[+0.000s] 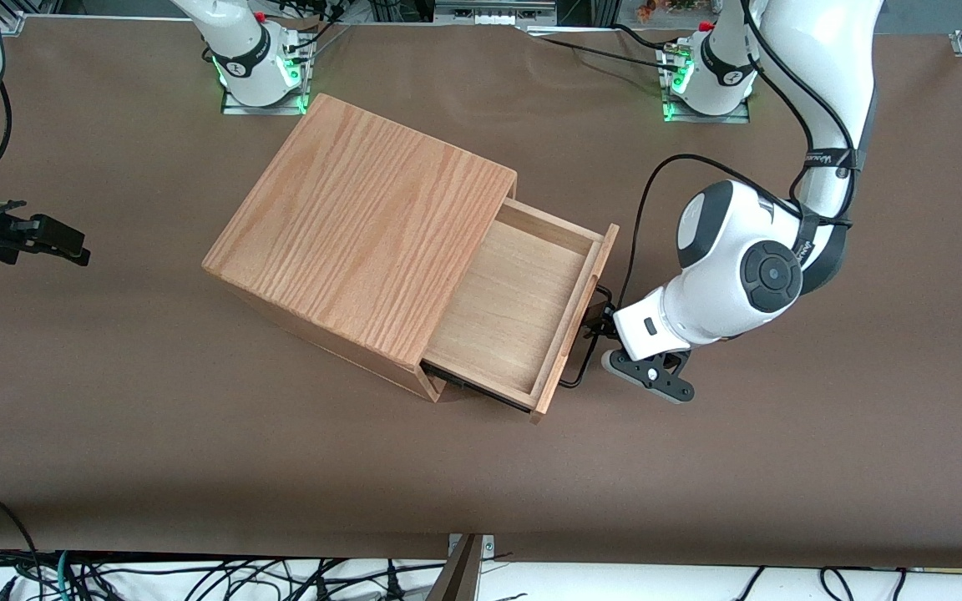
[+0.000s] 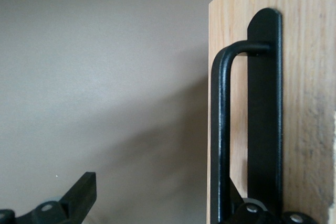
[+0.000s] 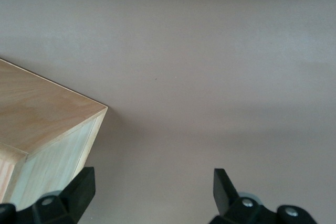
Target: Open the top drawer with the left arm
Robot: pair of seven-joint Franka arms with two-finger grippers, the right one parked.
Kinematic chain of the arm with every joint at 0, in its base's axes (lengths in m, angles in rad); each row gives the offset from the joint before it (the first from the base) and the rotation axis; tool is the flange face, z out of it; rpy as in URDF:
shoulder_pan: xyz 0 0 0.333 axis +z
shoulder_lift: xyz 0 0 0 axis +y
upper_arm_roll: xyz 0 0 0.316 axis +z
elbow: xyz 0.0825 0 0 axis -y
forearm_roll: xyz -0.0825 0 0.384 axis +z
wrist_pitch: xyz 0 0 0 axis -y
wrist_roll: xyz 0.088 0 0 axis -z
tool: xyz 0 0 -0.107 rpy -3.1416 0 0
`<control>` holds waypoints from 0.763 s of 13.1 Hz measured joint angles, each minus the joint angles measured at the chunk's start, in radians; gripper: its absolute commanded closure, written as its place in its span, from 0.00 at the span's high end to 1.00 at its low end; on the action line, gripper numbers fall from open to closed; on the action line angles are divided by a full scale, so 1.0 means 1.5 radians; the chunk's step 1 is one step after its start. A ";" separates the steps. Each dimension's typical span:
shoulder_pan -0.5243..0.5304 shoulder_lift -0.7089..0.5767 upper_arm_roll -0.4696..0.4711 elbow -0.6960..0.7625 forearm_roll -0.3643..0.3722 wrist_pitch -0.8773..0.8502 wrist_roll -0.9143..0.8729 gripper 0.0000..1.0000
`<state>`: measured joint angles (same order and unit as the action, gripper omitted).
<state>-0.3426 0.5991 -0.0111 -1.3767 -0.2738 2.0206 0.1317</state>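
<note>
While the top drawer stands pulled well out of its oak-grain casing, its pale smooth base lies bare to the front camera and nothing shows in it. The casing sits on the brown table around the middle, turned at an angle to the table's edges, with the drawer's front facing the working arm's end. The drawer's long thin black wire handle runs along that front, standing out from the wood on bent ends.

The left arm reaches down from its base at the table's edge farthest from the front camera and bends so that its wrist points at the drawer front. Its gripper is right at the handle, in front of the drawer. In the left wrist view the fingers are spread: one finger stands clear over the table, well apart from the wood, and the other finger lies against the drawer front by the handle's black mounting plate, with the wire bar between them. No finger presses the bar from both sides, so the handle is straddled and not clamped.
</note>
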 measured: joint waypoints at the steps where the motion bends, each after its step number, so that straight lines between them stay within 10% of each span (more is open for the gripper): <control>1: 0.001 0.001 0.000 -0.001 -0.005 0.000 0.002 1.00; 10: 0.009 0.007 0.008 0.000 -0.106 -0.024 -0.020 1.00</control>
<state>-0.3288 0.6101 0.0016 -1.3761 -0.4324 1.9852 0.1022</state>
